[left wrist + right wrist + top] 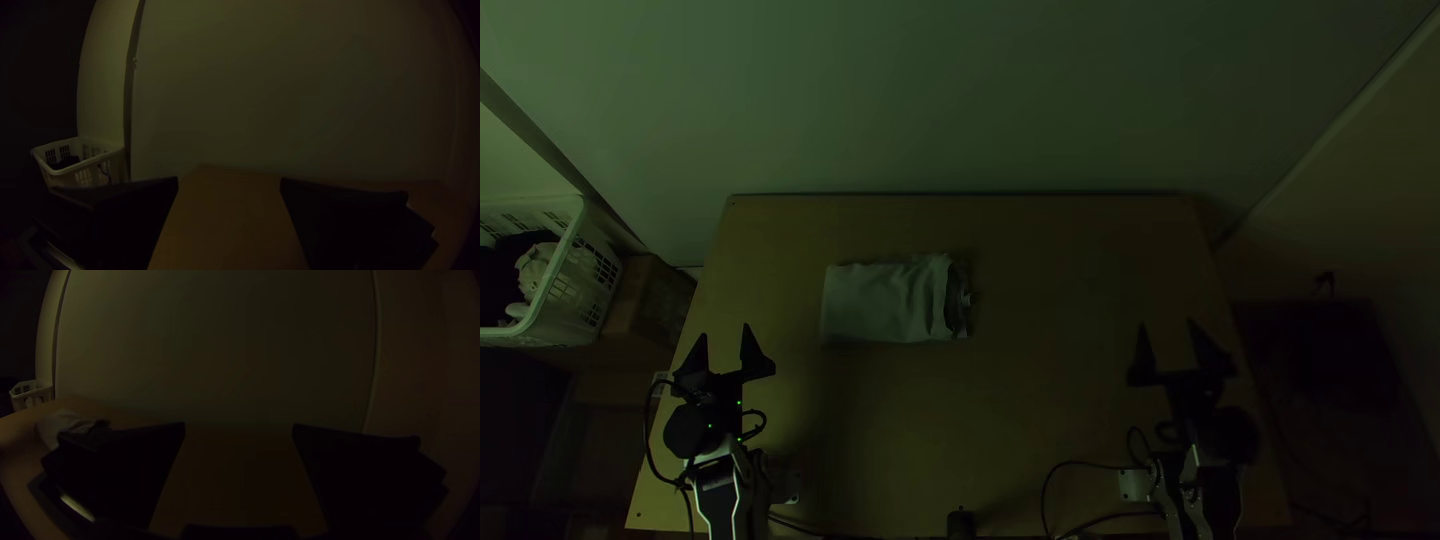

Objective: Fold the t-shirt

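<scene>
At far left, off the worktop [1050, 400], stands a white slatted basket [581, 288] containing dark and pale cloth, with a brown box [640, 305] just beside it, next to the worktop's left edge. The left claw [725, 332] is found near that edge, toward the near left corner; its two black fingers stand wide apart and it has hold of nothing. The t-shirt [880, 300], pale grey, lies on the worktop left of the middle and closer to the far edge than to the near one. It is folded into a compact oblong: fairly smooth at its left end, creased toward the right, where a darker, rumpled part shows past a fold. A small black object [961, 524] sits at the middle of the near edge. The right claw [1167, 325], near the right edge, is likewise spread wide and empty.
</scene>
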